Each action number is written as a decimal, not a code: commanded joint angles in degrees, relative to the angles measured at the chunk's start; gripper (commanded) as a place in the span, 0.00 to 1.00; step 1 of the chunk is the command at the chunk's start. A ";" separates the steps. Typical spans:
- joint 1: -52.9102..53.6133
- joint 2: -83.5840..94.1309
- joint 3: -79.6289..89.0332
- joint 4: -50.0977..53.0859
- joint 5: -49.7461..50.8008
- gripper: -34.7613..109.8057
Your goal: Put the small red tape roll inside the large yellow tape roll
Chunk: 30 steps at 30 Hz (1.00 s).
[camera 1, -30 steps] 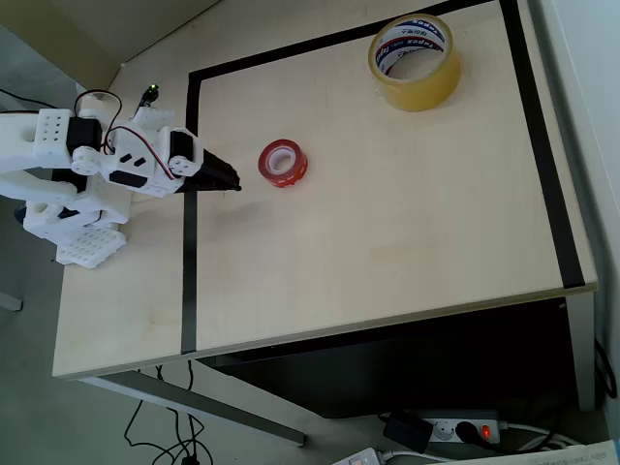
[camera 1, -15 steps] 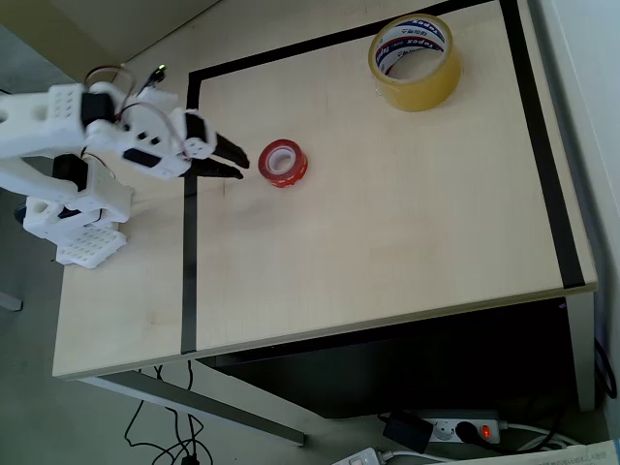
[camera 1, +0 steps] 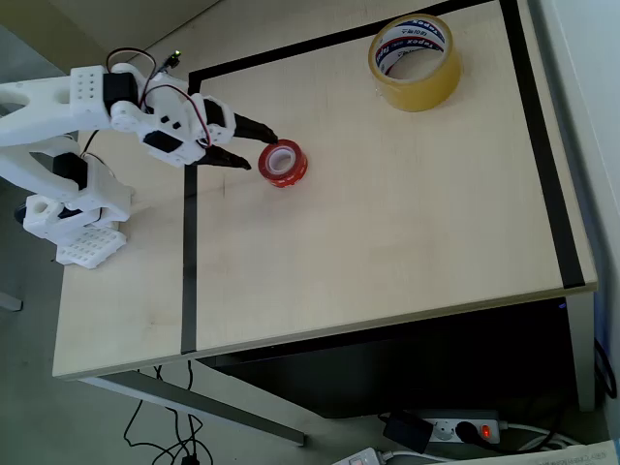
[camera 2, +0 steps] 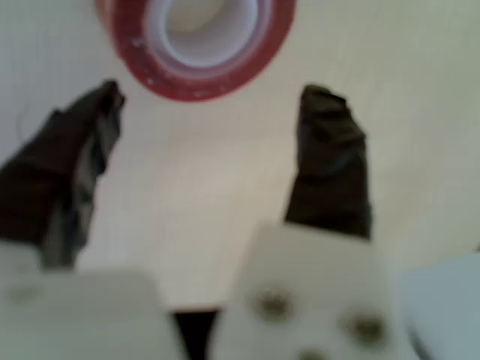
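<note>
Since a few seconds ago my gripper [camera 1: 260,146] has opened halfway and reached the small red tape roll [camera 1: 282,162]; grasp is next.

I count two tape rolls on my table [camera 1: 387,252]: one small red tape roll [camera 1: 282,162] and one large yellow tape roll [camera 1: 415,61]. Below the table, one power strip [camera 1: 465,427], perhaps; it's dim there.
</note>
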 commanded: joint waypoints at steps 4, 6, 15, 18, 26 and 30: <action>-0.26 -8.61 -7.56 0.26 -1.14 0.41; -0.18 -12.04 -9.14 0.18 -1.14 0.41; -0.18 -17.49 -10.63 -1.67 -1.14 0.31; -0.26 -17.75 -10.99 -1.67 -1.14 0.24; -0.09 -10.02 -18.72 3.78 -0.70 0.24; -0.35 -2.20 -23.03 4.66 -0.62 0.24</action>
